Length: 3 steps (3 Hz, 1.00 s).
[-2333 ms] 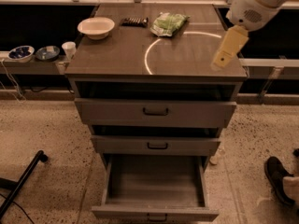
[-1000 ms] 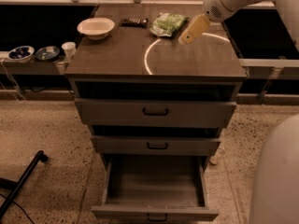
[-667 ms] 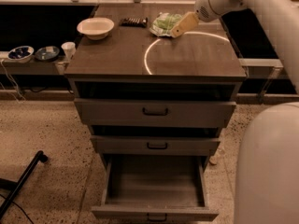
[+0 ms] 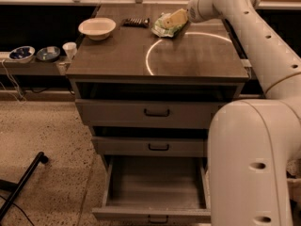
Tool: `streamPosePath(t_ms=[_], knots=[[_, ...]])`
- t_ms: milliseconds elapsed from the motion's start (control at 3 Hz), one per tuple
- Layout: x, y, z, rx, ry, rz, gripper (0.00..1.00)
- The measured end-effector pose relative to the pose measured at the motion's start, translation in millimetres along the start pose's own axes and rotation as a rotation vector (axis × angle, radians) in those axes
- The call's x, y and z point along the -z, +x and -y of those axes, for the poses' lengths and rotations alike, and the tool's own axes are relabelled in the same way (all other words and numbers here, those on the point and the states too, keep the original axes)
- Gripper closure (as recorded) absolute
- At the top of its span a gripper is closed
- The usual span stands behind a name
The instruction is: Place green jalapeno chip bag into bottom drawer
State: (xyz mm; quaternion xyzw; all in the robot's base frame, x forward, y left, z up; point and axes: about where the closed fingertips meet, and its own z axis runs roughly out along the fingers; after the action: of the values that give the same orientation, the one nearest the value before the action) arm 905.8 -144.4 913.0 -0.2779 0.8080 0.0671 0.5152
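While the gripper [image 4: 175, 18] meets the green jalapeno chip bag [image 4: 163, 29] at the back of the cabinet top [image 4: 188, 60], its opening impossible to tell, it should pinch the crinkly foil centrally. Below that top, the bottom drawer [image 4: 155, 214] is open.

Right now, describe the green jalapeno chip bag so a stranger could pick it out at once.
On the grey three-drawer cabinet, at the far edge of its top, right of the white bowl, lies the green jalapeno chip bag, with the gripper right at it. It is the only crinkly light-green thing there; the dark wrapped bar beside it is slim and black.
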Motion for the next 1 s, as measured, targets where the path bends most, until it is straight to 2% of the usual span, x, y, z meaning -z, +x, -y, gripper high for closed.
streamPosePath(t_ms=[333,667,1000], knots=[[-27.6,-1.3,-7.4,-0.032,-0.01,0.0,0.0],[-50.6,12.4,-17.9,-0.076,-0.033,-0.034,0.0],[-66.2,24.6,-31.1,-0.114,-0.073,-0.062,0.15]])
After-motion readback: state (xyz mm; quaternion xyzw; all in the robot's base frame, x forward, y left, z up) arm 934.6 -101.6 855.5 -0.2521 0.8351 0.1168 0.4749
